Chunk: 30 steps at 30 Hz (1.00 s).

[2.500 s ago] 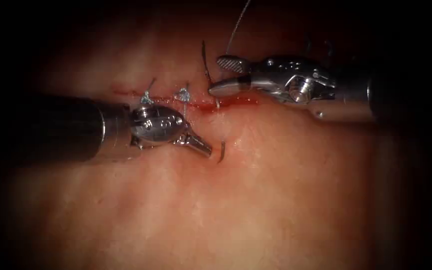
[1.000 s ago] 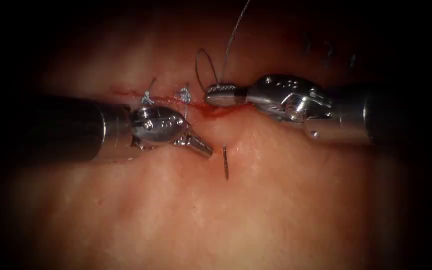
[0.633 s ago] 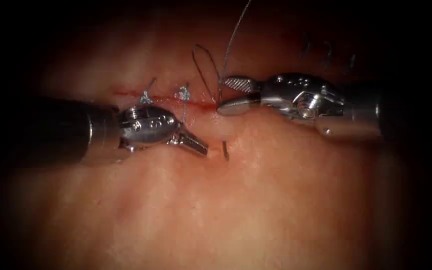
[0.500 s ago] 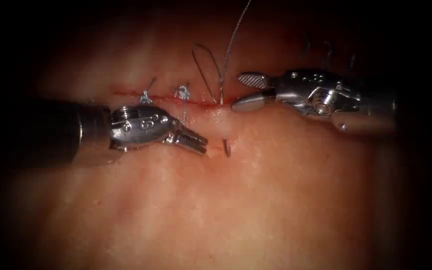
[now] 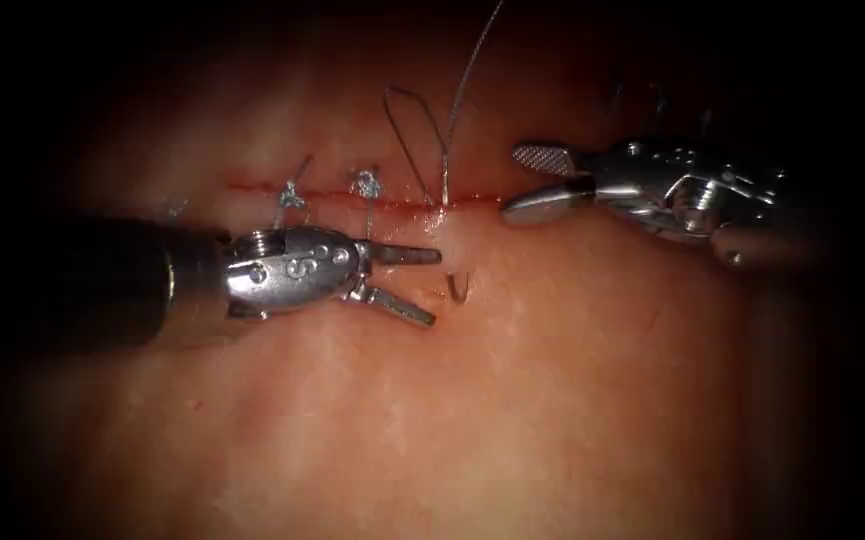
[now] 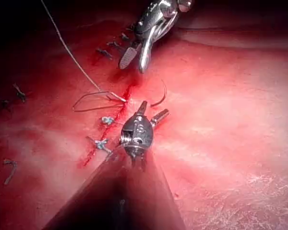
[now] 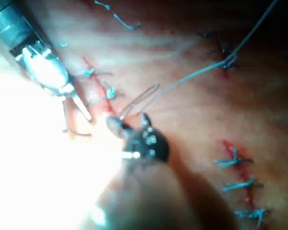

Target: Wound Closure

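Observation:
The needle (image 5: 458,288) is in the tissue (image 5: 552,380). A short hooked piece of it stands out just below the cut (image 5: 402,203), and its arc (image 6: 162,96) also shows in the left wrist view. My left tool (image 5: 436,288) is open with its jaw tips just short of that piece, holding nothing. My right tool (image 5: 510,182) is open at the right end of the cut and also holds nothing. The thread (image 5: 457,95) comes down from above into the cut, with a loop (image 5: 407,115) beside it. The left tool (image 6: 151,111) and right tool (image 7: 129,120) look open in their wrist views too.
Two tied knots (image 5: 292,193) (image 5: 365,185) sit on the cut to the left of the needle. Red fluid lines the cut. Older stitches (image 7: 235,160) cross another cut farther off. Short cut ends of thread (image 6: 19,91) lie on the tissue.
The right tool was shut at the cut, then opened and drew back to the right. The left tool's jaws opened just short of the needle piece, which shows less than it did a second ago.

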Each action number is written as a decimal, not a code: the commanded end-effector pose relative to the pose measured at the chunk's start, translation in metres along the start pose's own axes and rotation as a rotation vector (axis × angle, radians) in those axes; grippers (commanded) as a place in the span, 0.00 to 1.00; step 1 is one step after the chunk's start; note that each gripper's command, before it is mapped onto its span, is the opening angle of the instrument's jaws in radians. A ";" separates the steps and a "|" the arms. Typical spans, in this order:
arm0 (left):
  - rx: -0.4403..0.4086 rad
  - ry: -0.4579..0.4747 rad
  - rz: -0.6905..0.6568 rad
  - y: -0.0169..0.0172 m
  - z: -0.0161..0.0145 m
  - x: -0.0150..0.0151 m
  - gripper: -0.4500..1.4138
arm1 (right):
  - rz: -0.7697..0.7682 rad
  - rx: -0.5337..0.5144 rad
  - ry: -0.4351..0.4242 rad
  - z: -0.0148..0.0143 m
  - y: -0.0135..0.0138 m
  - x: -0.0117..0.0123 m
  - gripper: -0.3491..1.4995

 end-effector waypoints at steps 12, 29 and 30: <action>0.032 0.081 -0.010 -0.0009 0.0006 0.0008 0.50 | -0.001 -0.045 0.004 -0.0002 0.0015 -0.0006 0.84; 0.107 0.118 -0.135 -0.0011 0.0017 0.0010 0.49 | -0.009 -0.055 0.007 0.0005 0.0014 -0.0015 0.79; 0.117 0.116 -0.139 -0.0013 0.0018 0.0009 0.49 | -0.008 -0.055 0.007 0.0006 0.0013 -0.0015 0.79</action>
